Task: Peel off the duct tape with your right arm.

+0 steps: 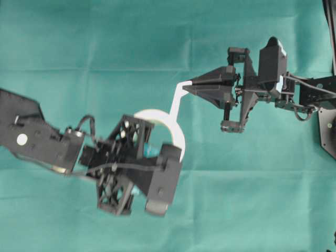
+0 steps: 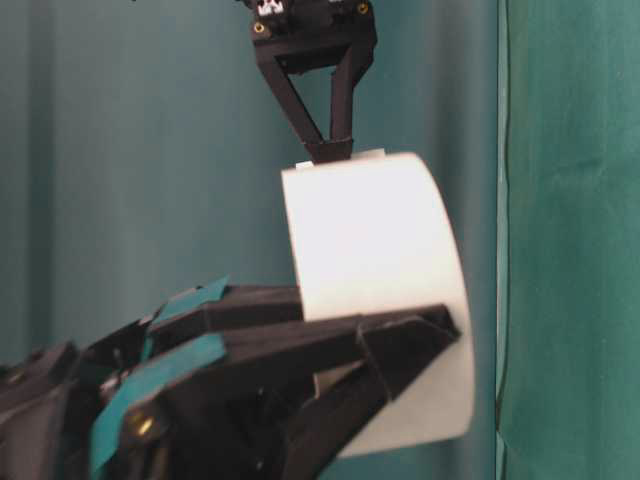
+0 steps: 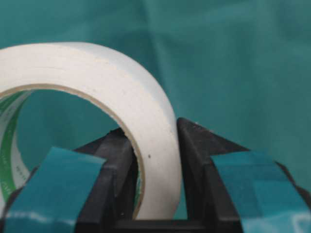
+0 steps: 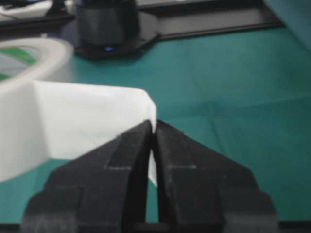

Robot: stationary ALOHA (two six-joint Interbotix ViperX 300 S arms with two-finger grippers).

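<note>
Right claw (image 4: 152,127) pinches the tape strip (image 1: 177,97) (left claw (image 3: 156,145) clamps the roll (image 3: 104,82)).

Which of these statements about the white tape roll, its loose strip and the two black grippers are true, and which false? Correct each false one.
1. The left gripper with teal pads clamps the wall of the white duct tape roll. True.
2. The right gripper with plain black fingers stands wide open. False: it is shut on the loose white strip.
3. The strip is cut free of the roll. False: in the overhead view it runs from roll to right gripper.
4. The cloth under the arms is green. True.
</note>
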